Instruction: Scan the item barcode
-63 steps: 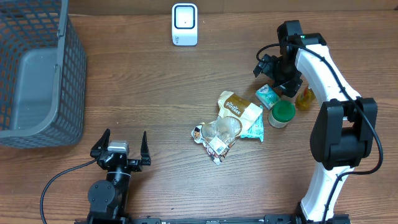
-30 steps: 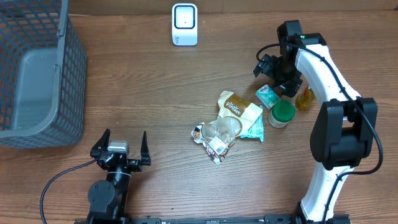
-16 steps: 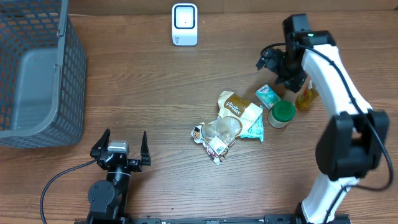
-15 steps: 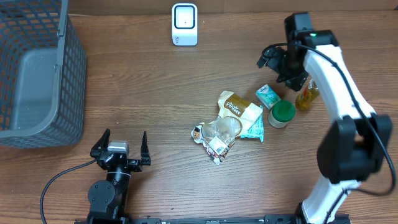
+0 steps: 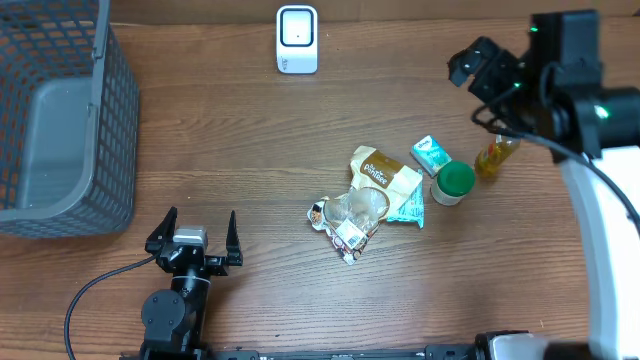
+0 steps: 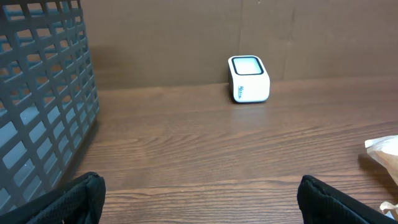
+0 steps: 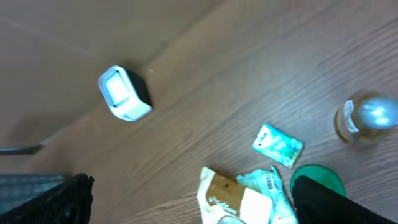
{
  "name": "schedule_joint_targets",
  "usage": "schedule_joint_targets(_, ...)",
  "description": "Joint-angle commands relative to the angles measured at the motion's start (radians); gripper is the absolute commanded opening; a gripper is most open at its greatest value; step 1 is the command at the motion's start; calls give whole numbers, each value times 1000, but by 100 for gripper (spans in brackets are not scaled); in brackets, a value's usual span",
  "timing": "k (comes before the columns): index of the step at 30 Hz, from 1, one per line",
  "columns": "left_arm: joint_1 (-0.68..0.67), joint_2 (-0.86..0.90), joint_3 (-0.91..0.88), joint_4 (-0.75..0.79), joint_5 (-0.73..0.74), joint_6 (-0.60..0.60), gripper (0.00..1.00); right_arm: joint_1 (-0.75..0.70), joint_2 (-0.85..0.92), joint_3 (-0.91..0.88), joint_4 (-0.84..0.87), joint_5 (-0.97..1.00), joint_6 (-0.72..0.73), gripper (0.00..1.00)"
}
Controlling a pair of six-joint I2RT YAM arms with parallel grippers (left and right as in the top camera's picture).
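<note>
The white barcode scanner (image 5: 297, 38) stands at the table's far edge and also shows in the left wrist view (image 6: 249, 78) and the right wrist view (image 7: 124, 93). The items lie in a loose pile: a cream and brown snack bag (image 5: 380, 172), a small teal box (image 5: 431, 154), a green-lidded jar (image 5: 454, 182) and an amber bottle (image 5: 494, 157). My right gripper (image 5: 478, 88) hangs open and empty high above the table, up and right of the pile (image 7: 193, 202). Near the front edge, my left gripper (image 5: 198, 232) rests open and empty (image 6: 199, 199).
A grey mesh basket (image 5: 110, 150) fills the far left corner, close on the left in the left wrist view (image 6: 43, 106). A clear crumpled wrapper (image 5: 350, 215) and a teal packet (image 5: 408, 208) lie in the pile. Bare wood lies between scanner and pile.
My right arm has risen and swung up and to the right, away from the small teal box, with nothing in its open jaws. The items and left arm have not moved.
</note>
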Motion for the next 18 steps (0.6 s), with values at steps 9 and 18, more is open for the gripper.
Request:
schedule_joint_targets(9, 6, -11, -4, 2, 8, 22, 100, -3, -339, 26, 3, -1, -5, 100)
schedule_joint_targets(18, 6, -11, -4, 2, 7, 22, 100, -3, -478, 26, -8, -1, -5, 100)
